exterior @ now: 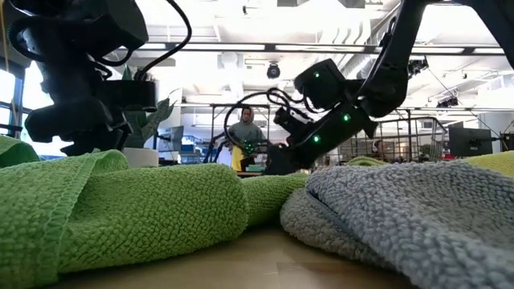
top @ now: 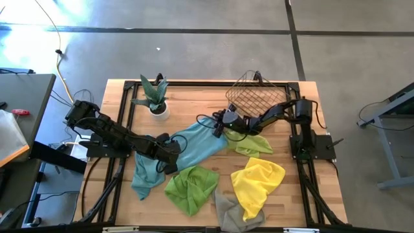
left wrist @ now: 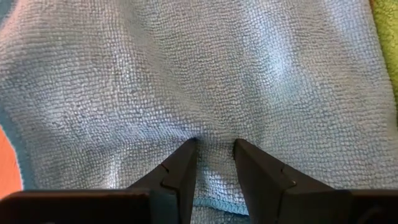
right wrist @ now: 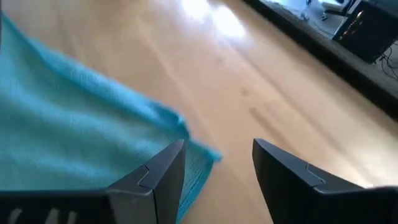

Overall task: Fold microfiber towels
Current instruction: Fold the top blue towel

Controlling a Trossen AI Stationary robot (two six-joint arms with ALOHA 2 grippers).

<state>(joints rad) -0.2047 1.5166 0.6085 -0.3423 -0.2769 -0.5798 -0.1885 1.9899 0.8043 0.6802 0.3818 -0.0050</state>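
A teal towel [top: 197, 145] is spread near the middle of the wooden counter [top: 194, 97], stretched between the two arms. The left pincer [left wrist: 214, 149] is pressed into this towel, its fingers narrowed onto a small fold of the fabric at the near edge. The right pincer [right wrist: 217, 155] is held open at the towel's far corner, with one finger beside the cloth edge and bare wood seen between the fingers. A second teal towel [top: 145, 175] is crumpled beside the left arm. A green towel [top: 191, 188] [top: 252, 145], a yellow towel [top: 259, 181] and a grey towel [top: 229, 210] are scattered along the counter's front, and another green towel lies mid-counter. A wire basket [top: 255, 94] and a potted plant [top: 155, 97] are set toward the back.
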